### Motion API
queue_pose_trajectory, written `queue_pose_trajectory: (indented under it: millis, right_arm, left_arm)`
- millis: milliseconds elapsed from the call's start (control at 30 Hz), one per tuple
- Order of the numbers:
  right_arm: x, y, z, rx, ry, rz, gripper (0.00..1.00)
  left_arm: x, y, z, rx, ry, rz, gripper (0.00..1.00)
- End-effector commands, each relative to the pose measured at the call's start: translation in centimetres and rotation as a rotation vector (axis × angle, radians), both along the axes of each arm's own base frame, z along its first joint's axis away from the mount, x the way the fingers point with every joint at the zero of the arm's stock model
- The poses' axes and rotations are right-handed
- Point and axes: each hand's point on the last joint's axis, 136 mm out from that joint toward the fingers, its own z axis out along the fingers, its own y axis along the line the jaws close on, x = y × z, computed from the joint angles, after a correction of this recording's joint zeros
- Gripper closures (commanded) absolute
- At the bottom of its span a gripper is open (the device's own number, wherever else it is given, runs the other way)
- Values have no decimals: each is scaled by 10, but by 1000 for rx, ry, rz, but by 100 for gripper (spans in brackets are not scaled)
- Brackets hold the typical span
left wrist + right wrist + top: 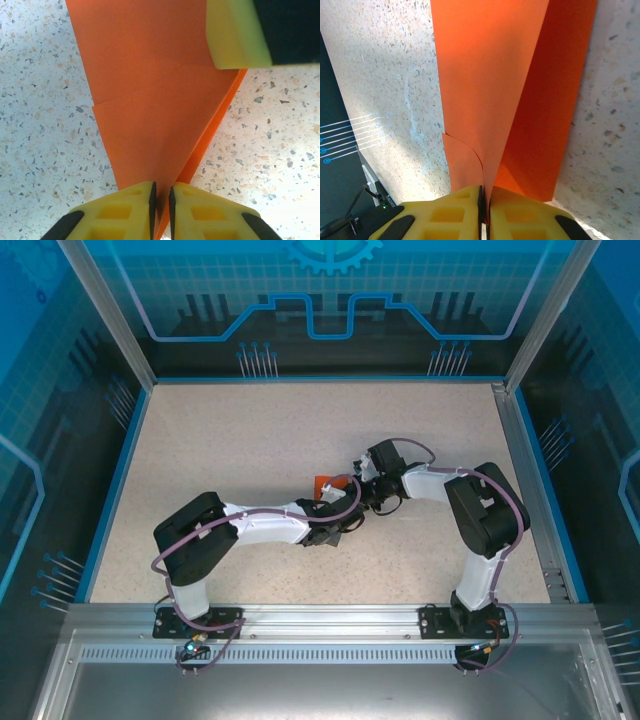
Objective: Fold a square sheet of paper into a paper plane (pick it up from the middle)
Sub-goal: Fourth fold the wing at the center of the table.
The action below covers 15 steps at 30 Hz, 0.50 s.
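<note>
I keep slightly open jaws around the orange sheet (150, 100) at its tip with the left gripper (160, 212), at its ridge with the right gripper (484, 212); best to pull evenly, avoiding tears.

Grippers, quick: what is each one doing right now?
Left gripper: slightly open around the pointed end of the orange paper.
Right gripper: slightly open around a fold of the orange paper.

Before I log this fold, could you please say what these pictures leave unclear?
Top view: paper mostly hidden under both arms, shape unclear.
Left wrist view: paper's top cut by the frame; one corner behind a yellow finger.
Right wrist view: far end cut by the frame.
</note>
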Motion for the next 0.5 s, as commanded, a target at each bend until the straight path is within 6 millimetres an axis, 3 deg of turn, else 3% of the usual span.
queue_pose_trajectory:
  millis: [0,467]
  right_arm:
    - [-3,9,9,22,-1,35,88]
    - [2,9,11,5,1,37,82]
  left_arm:
    - [1,5,8,20,-23,12,86]
    - [-11,16,6,2,-35,-56,91]
